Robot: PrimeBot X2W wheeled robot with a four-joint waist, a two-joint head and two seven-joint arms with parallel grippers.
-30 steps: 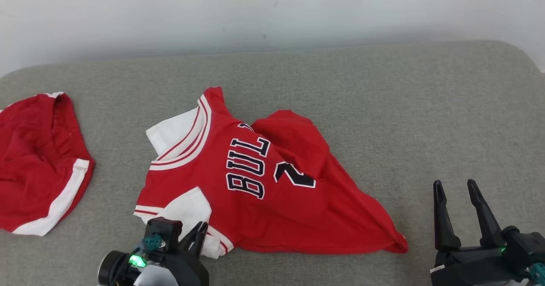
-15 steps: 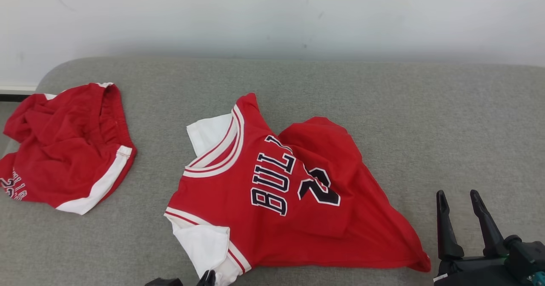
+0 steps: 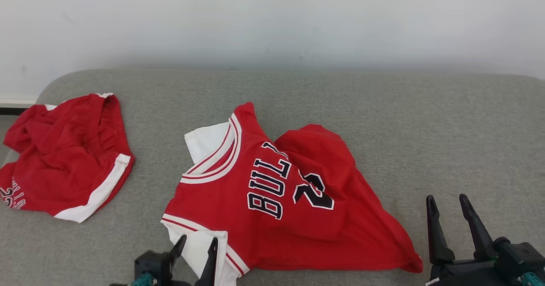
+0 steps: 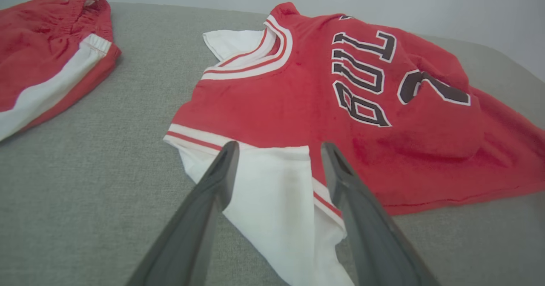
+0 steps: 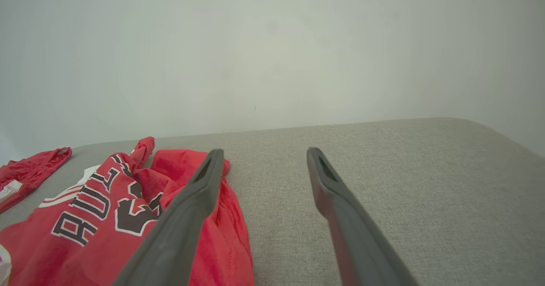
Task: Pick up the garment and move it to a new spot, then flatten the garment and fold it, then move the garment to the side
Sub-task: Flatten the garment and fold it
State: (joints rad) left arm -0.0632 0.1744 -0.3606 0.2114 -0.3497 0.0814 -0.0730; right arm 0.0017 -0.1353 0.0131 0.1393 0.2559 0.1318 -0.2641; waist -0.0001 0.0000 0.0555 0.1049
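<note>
Left pincer (image 3: 199, 238): jaws wide apart, holding nothing, straddling the white sleeve (image 4: 272, 184) of the red jersey (image 3: 272, 201); contact cannot be determined. Right pincer (image 3: 446, 197): jaws apart, empty, just right of the hem. The jersey lies crumpled mid-cushion (image 3: 425, 128), well apart from the red shorts (image 3: 64, 158) near the left edge. Bare cushion behind and right.

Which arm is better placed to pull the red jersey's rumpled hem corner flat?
Right: the open right tool stands beside the hem corner of the red-and-white fabric jersey; the left tool sits over its white sleeve, opposite.
</note>
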